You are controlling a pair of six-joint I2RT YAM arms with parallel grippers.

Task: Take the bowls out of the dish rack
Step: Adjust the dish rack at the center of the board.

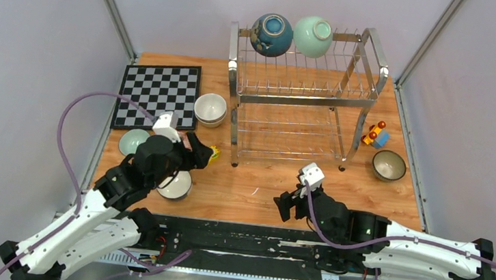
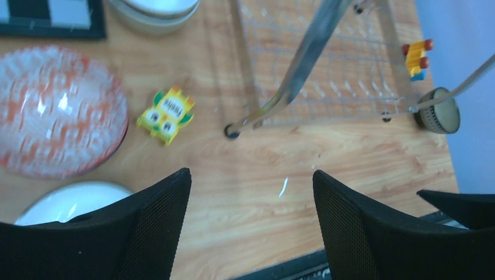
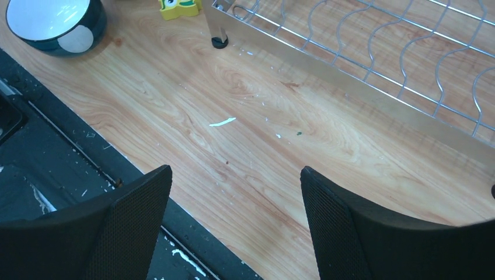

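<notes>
**Surface and room.** A wooden tabletop (image 1: pixel 254 189) is enclosed by pale lilac walls (image 1: pixel 27 57) with metal corner posts (image 1: pixel 110 7). A black base strip (image 1: pixel 236 238) runs along the near edge, where both arms are bolted.

**Layout.** The dish rack (image 1: pixel 290 101) stands at the far centre-right, close to the back wall. A chessboard (image 1: pixel 157 95) lies at the far left.

**Edges and open room.**
- A band of bare wood runs between the rack's front feet and the base strip.
- The left part of the table is crowded. A stack of cream bowls (image 1: pixel 210 109) sits between the chessboard and the rack's left legs, and a pale green bowl (image 1: pixel 134 142) sits near the left edge.
- A red-patterned bowl (image 2: pixel 58 111) and a white-lined dark bowl (image 1: pixel 176 184) lie partly under the left arm.
- A dark-rimmed bowl (image 1: pixel 389 165) sits right of the rack, near the right edge, with a toy car (image 1: pixel 374 133) just beyond it.

**Bowls in the rack.** A dark blue bowl (image 1: pixel 272 34) and a mint green bowl (image 1: pixel 312 36) stand on edge, side by side, at the back of the top tier.

**Tools.**
- The left gripper (image 2: pixel 251 175) is well above the wood, left of the rack's front-left leg. Its jaws are spread and nothing is between them. The red-patterned bowl is to its left, the white-lined bowl is by its left finger, and a yellow block (image 2: pixel 166 114) lies just ahead.
- The right gripper (image 3: pixel 234 170) is likewise spread wide and empty. It is over the bare band in front of the lower tier, with the rack's front-left foot (image 3: pixel 219 42) ahead of it.
- Both rack bowls are well apart from either gripper, higher and farther back.
</notes>
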